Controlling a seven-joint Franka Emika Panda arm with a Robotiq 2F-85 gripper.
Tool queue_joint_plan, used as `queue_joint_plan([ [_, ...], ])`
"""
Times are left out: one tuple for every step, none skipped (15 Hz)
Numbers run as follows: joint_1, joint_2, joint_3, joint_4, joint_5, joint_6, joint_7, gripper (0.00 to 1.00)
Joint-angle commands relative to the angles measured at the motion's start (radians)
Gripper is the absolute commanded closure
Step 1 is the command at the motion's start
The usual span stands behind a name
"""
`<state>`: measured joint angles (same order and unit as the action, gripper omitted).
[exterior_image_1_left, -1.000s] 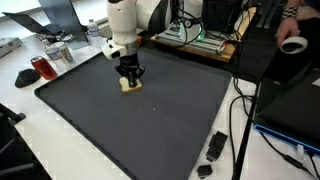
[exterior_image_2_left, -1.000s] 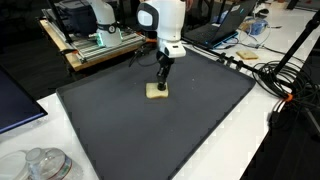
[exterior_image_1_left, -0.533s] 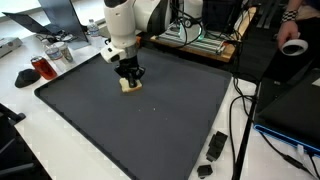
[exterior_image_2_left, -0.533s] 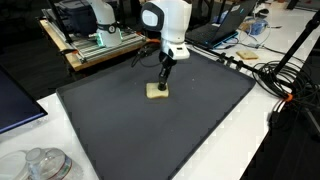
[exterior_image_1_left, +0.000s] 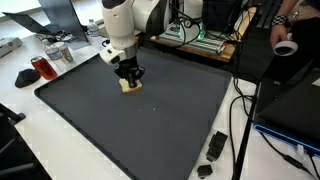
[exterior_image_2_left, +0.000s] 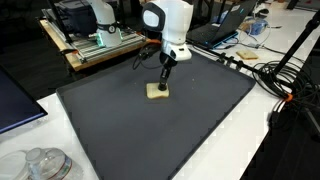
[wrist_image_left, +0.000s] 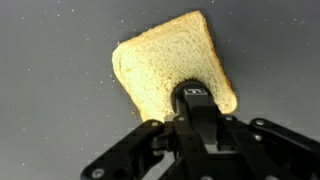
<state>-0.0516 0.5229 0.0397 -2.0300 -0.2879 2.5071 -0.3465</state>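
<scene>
The gripper (wrist_image_left: 196, 100) stands upright, jaws partly open, tips on the near edge of the white bread slice (wrist_image_left: 168, 68), which lies flat on the dark mat's (exterior_image_1_left: 160, 125) far half, borne by it.

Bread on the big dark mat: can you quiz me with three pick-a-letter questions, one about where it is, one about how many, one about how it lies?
1. Where is the bread slice? A. on a plate B. on the dark mat C. in a bowl
2. How many slices are on the mat? A. one B. two C. four
3. How does the slice lie? A. standing on edge B. rolled up C. flat
Answers: B, both exterior views show it on the mat; A, only one slice shows on the mat; C, the wrist view shows it lying flat under the end effector.
</scene>
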Motion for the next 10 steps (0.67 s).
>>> queue_joint_plan([
  [-0.061, 0.076, 0.060, 0.040, 0.095, 0.012, -0.142, 0.95],
  [-0.067, 0.081, 0.063, 0.051, 0.106, -0.012, -0.166, 0.95],
  [-0.071, 0.082, 0.064, 0.056, 0.115, -0.024, -0.179, 0.95],
  [-0.078, 0.079, 0.069, 0.062, 0.129, -0.037, -0.190, 0.95],
  [-0.052, 0.010, 0.034, 0.022, 0.083, -0.024, -0.146, 0.78],
  [-0.058, 0.013, 0.038, 0.028, 0.091, -0.033, -0.156, 0.78],
  [-0.060, 0.015, 0.040, 0.033, 0.095, -0.039, -0.160, 0.78],
  [-0.061, 0.016, 0.041, 0.034, 0.095, -0.040, -0.162, 0.78],
  [-0.061, 0.016, 0.041, 0.034, 0.095, -0.041, -0.162, 0.78],
  [-0.061, 0.016, 0.041, 0.034, 0.095, -0.041, -0.163, 0.78],
])
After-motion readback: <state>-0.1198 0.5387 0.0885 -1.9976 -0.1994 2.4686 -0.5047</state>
